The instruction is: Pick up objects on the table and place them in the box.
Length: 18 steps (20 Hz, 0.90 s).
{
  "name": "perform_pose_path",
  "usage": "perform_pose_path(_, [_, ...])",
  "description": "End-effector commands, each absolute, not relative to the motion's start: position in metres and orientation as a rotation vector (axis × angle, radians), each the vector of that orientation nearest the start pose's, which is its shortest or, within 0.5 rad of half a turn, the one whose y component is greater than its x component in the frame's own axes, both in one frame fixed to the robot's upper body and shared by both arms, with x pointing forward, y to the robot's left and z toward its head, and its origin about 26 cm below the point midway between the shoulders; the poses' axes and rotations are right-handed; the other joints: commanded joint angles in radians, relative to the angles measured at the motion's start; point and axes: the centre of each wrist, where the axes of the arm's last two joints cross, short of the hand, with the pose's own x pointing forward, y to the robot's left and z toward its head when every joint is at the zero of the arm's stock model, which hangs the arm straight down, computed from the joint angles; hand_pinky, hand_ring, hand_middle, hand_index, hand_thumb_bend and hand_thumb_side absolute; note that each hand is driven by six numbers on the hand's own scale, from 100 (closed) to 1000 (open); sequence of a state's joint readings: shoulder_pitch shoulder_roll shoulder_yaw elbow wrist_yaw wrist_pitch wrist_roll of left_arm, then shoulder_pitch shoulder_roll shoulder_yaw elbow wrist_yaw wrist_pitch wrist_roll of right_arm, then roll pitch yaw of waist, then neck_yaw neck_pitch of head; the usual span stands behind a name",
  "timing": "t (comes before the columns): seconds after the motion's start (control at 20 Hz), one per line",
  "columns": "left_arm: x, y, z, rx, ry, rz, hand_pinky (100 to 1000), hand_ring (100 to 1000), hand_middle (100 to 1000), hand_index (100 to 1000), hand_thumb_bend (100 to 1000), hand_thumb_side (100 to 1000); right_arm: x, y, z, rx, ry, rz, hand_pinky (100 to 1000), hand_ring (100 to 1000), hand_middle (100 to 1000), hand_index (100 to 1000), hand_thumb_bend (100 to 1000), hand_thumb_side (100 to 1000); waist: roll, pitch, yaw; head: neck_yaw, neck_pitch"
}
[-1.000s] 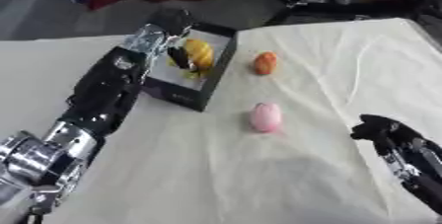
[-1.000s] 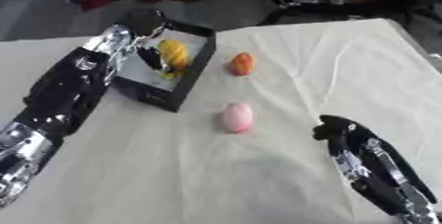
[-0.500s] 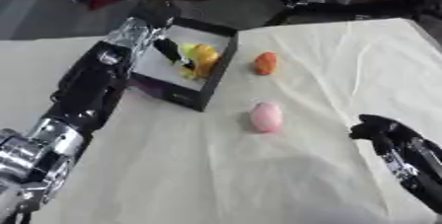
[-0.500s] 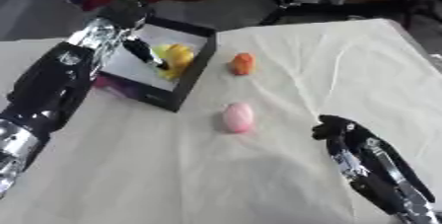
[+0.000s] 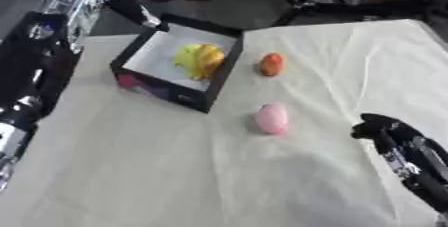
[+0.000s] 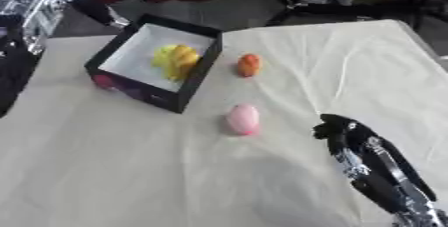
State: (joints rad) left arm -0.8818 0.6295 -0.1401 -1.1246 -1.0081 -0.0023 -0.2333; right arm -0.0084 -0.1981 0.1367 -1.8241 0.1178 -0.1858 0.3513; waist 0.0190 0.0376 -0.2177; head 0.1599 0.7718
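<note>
Our left hand point(image 5: 131, 8) has drawn back from over the box point(image 5: 220, 73) since a second ago and now sits just past the box's far left corner, with nothing in it that we can see; whether its fingers are spread or curled we cannot tell. The yellow object point(image 5: 199, 59) lies inside the box on its white floor. Two things remain on the cream-covered worktop point(image 5: 175, 171): an orange rounded object point(image 5: 272, 64) just right of the box, and a pink egg-shaped object point(image 5: 272, 118) to the right of the box's near right corner, well apart from the orange one. Our right hand point(image 6: 337, 128) waits further right of the box, beyond the pink object, fingers curled and holding nothing. We judge the next pick is one of these two; the pink one is nearer the right hand. To do it well, we should come down from above, close fingers and thumb across its narrow middle so it cannot roll, then lift clear of the box's black wall before lowering it beside the yellow object.
</note>
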Motion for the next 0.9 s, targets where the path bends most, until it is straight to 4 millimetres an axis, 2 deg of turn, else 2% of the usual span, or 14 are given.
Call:
perform_pose_path(0.05, [0.42,0.345,0.285,1.357,-1.493,-1.201,805,672,717,872,1000,627,0.273,-0.245,0.067,0.104,-1.916,0.74,863,746,707,863,100,712,0.002,-0.026,0.004,-0.005,-0.002])
perform_pose_path(0.2, [0.395,0.348,0.272,1.258,-1.614,-1.077,793,632,686,861,1000,615,0.274,-0.246,0.07,0.094,-1.925,0.743,863,746,708,863,100,701,-0.001,-0.023,0.008,-0.009,-0.002])
perform_pose_path(0.5, [0.356,0.343,0.223,1.025,-1.817,-0.722,774,585,632,835,1000,607,0.277,-0.251,0.084,0.071,-1.965,0.789,862,747,710,867,100,657,-0.007,-0.017,0.021,-0.018,-0.002])
perform_pose_path(0.65, [0.34,0.339,0.19,0.89,-1.851,-0.566,769,579,627,833,1000,616,0.281,-0.256,0.098,0.055,-1.99,0.848,861,748,711,869,100,633,-0.009,-0.014,0.031,-0.028,-0.002])
perform_pose_path(0.9, [0.32,0.331,0.15,0.761,-1.851,-0.463,757,571,621,833,983,622,0.291,-0.267,0.118,0.021,-1.996,0.965,859,751,716,876,100,590,-0.013,-0.009,0.048,-0.046,-0.002])
